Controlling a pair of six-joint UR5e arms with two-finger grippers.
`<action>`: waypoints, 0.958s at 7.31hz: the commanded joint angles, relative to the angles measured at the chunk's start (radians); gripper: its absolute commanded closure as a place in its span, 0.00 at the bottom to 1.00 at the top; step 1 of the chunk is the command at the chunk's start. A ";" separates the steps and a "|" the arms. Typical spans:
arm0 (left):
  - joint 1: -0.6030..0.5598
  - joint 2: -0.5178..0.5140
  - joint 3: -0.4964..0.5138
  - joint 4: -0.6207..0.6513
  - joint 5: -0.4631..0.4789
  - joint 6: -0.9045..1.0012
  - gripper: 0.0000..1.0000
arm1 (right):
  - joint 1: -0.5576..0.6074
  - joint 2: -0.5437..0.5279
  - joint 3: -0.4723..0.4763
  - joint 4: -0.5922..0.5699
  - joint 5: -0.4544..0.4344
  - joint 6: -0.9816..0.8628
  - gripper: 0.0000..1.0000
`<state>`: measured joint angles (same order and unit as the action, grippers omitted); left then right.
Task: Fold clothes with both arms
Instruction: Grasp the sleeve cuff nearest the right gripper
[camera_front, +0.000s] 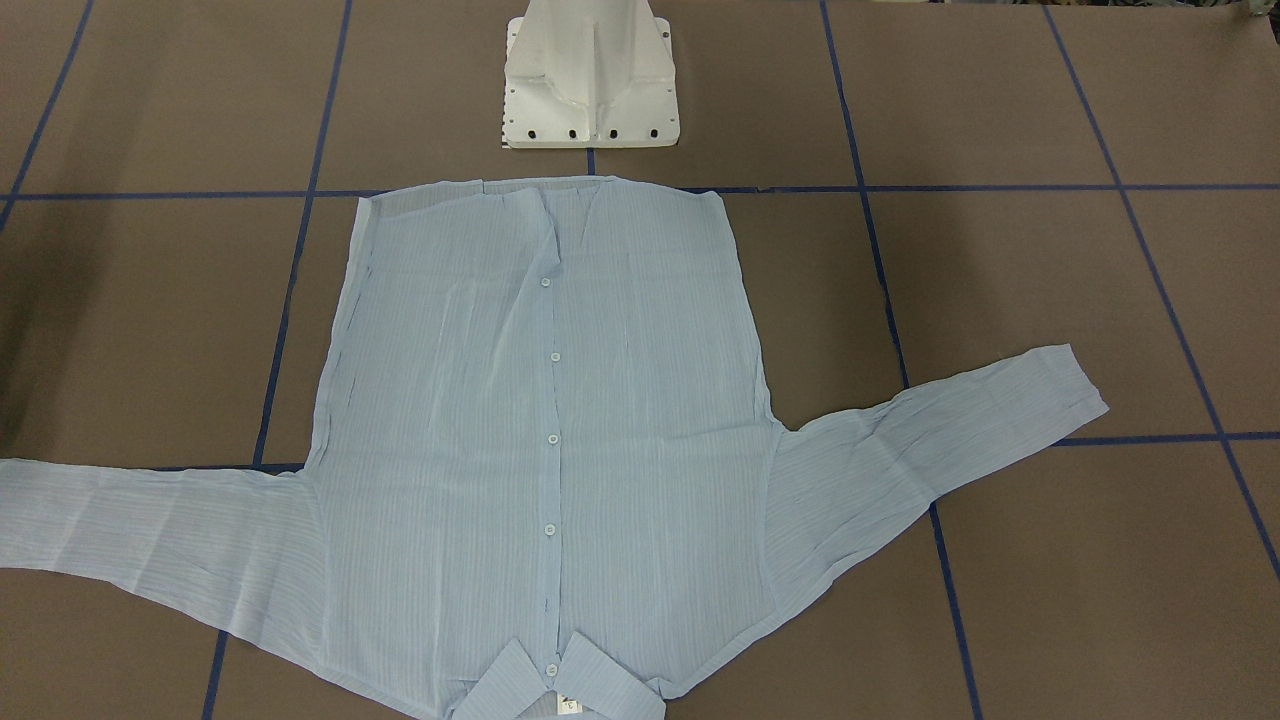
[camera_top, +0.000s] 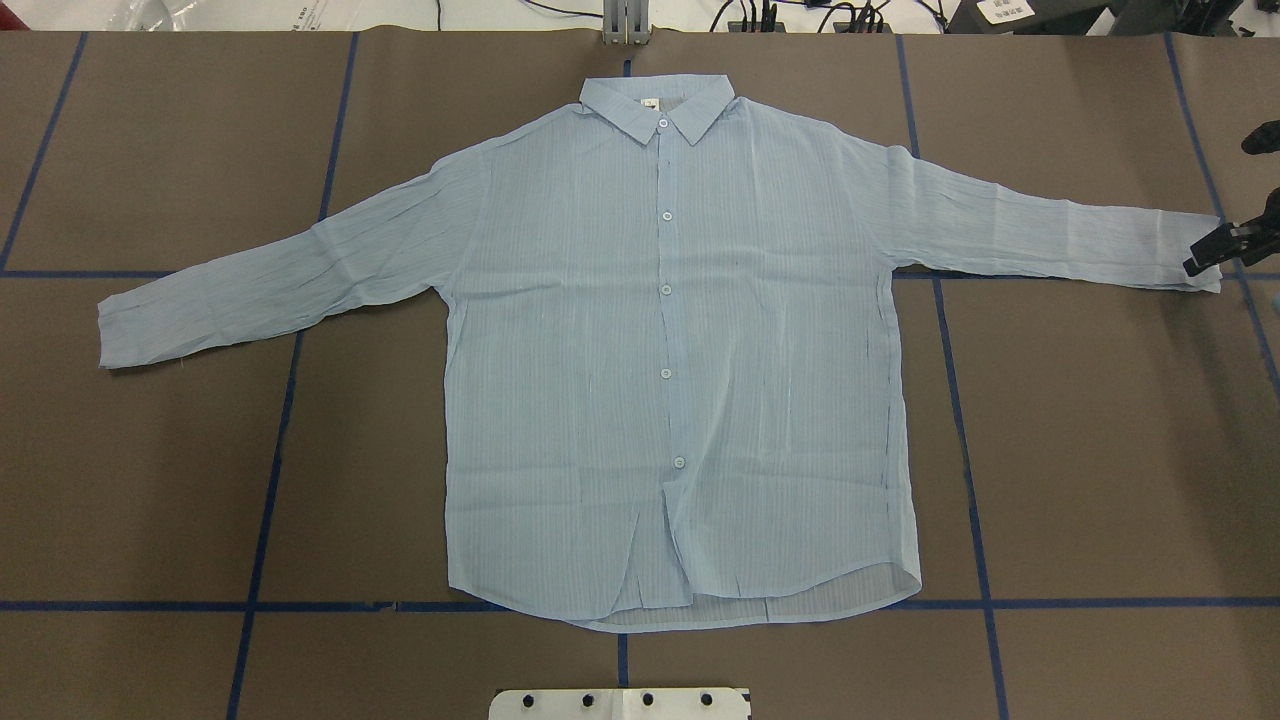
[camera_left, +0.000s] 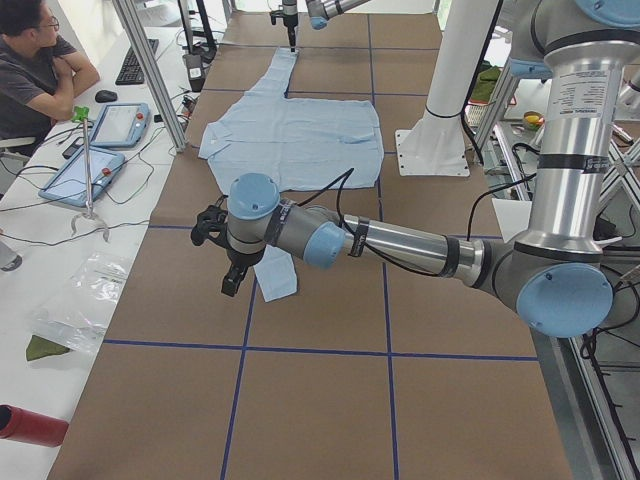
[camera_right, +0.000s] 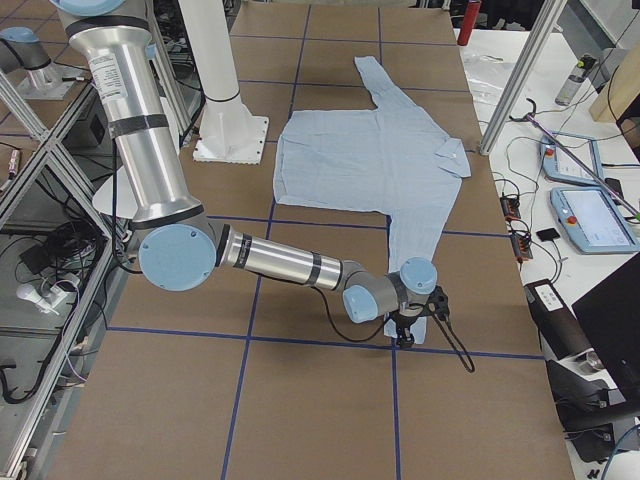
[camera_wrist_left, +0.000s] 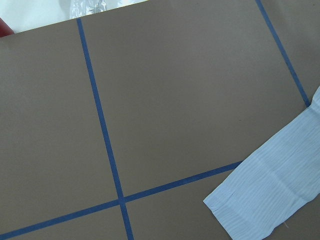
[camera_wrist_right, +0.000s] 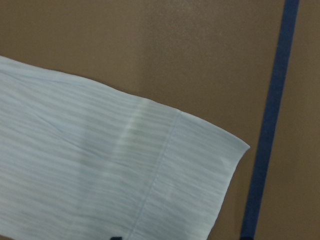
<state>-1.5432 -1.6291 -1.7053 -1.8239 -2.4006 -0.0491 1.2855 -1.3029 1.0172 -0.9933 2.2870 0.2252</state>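
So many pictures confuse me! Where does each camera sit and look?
Front-facing: across the table, facing the white base; no arms.
Overhead: behind the base, down on the shirt; right hand peeks in.
Left side: table's end; left arm near.
Right side: opposite end; right arm near.
Left wrist: above one cuff; no hand.
Right wrist: over the other cuff.
All share the shirt.

Even, bright light, soft shadows; shirt (camera_wrist_right: 100, 165) slightly blurred in close-up.

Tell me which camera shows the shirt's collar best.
Overhead exterior: the collar lies whole and flat, both points in frame. The front-facing view crops it at the bottom edge. The two side views show it small and far off. Neither wrist camera shows it.
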 joint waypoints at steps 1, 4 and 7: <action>0.000 0.000 0.000 0.000 0.000 0.000 0.00 | -0.005 0.002 0.001 -0.022 0.000 -0.006 0.32; 0.000 0.000 -0.002 0.000 0.000 0.000 0.00 | -0.006 0.002 0.001 -0.024 0.002 -0.001 0.49; 0.000 -0.003 -0.002 -0.001 0.001 0.000 0.00 | -0.006 0.002 0.001 -0.024 0.002 -0.003 0.80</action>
<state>-1.5432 -1.6305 -1.7072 -1.8242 -2.3997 -0.0491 1.2794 -1.3008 1.0185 -1.0170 2.2887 0.2233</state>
